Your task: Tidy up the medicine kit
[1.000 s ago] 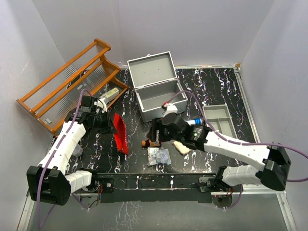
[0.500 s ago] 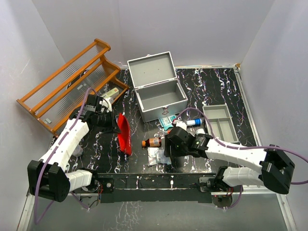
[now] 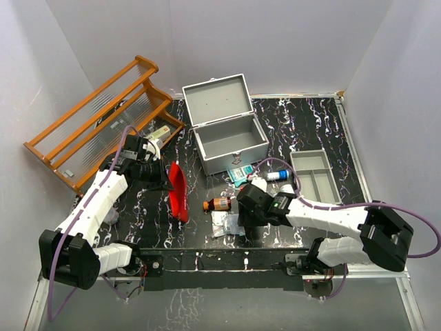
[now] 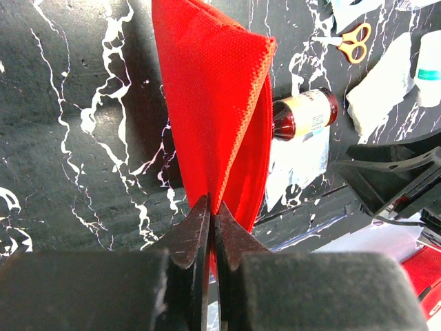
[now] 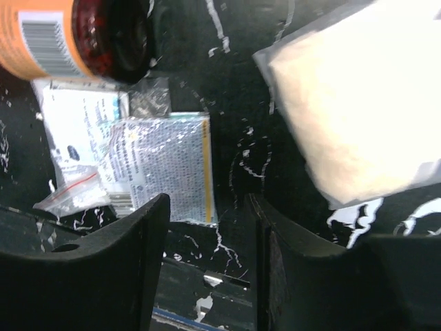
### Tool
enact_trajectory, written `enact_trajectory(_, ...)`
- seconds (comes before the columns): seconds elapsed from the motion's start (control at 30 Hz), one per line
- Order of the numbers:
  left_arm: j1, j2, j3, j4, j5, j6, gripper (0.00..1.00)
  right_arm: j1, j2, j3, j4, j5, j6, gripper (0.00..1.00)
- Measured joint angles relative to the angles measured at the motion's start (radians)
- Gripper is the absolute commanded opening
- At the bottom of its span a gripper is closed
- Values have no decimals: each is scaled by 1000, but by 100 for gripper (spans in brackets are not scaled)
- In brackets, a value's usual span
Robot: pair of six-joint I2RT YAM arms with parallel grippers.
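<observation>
Left tool (image 4: 210, 215) clenched on upright red pouch (image 4: 213, 89). Right tool (image 5: 207, 210) jaws apart above foil sachet (image 5: 162, 162), desk (image 3: 303, 124) front edge. Medicine kit (image 3: 233, 158) open, desk rear. Straddle 1 sachet squarely before closing.

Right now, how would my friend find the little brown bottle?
Find the open grey box. Just in front of it, beside the red pouch, a bottle lies on its side. It is the only brown one, with an orange label.
</observation>
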Motion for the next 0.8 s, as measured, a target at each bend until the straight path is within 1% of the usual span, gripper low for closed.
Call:
enact_trajectory(0.1,-2,0,0,0,-1,-4,0,-20,-26,0,-29,54,18,45)
enact_trajectory(0.2,-5,0,0,0,-1,-6,0,-77,-82,0,-64,109,25,45)
enact_trajectory(0.33,-6,0,1,0,-1,-9,0,-148,-105,0,-85,163,-24,48)
enact_trajectory(0.6,-11,8,7,2,-1,-14,0,-153,5,33,-107,163,-238,48)
enact_trajectory(0.8,-13,13,7,1,-1,-16,0,-153,86,77,-106,156,-323,44)
